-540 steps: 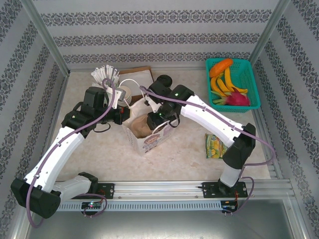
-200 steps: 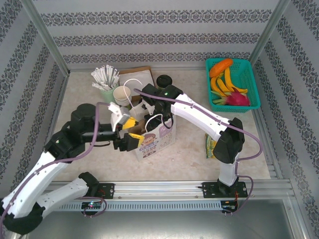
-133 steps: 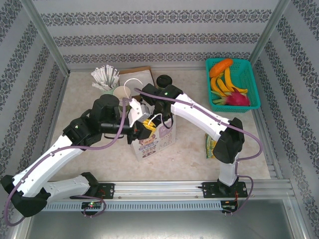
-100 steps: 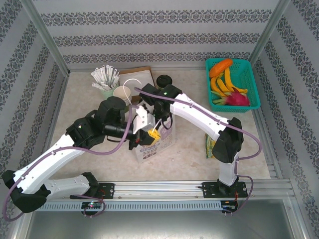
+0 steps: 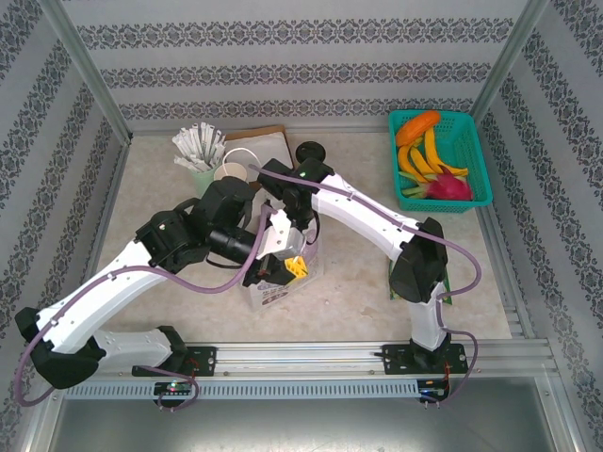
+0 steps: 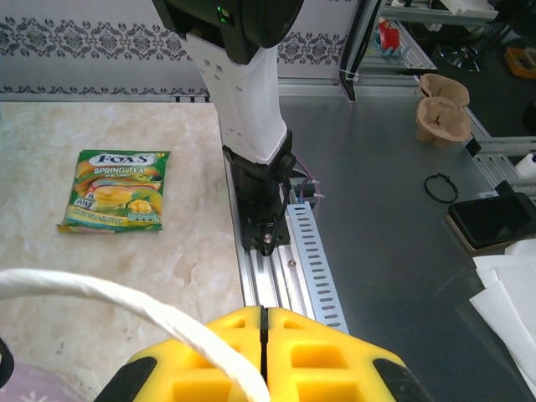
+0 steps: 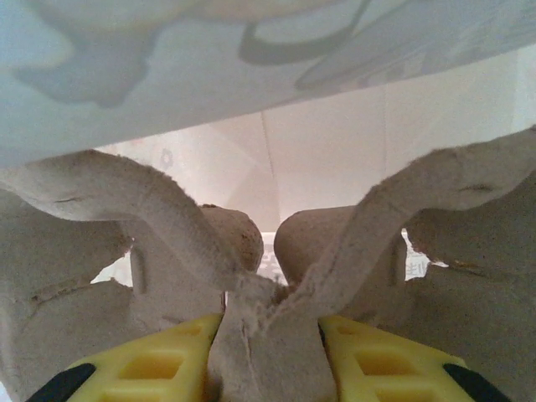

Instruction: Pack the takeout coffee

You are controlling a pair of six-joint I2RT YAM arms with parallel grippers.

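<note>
Two claws are at the paper bag (image 5: pixel 267 294). Left claw (image 6: pixel 264 322): yellow pads closed flush, seam to seam, at the bag's near rim. A white cord handle (image 6: pixel 100 289) crosses the left pad, and whether it is pinched cannot be determined. Right claw (image 7: pixel 270 356): inside the bag, jaws narrowly set and clamped on the centre rib of a brown pulp cup carrier (image 7: pixel 268 301). Both arms cover most of the bag, so its print cannot be read. Takeout coffee (image 5: pixel 310 151): stands on the surface (image 5: pixel 349 301) behind the bag, apart from both claws. It is upright, long axis vertical, black lid facing up. The right arm cuts off its near side. To the right of the bag lies a sachet (image 6: pixel 113 190) marked "FOX'S SPRING TEA".
</note>
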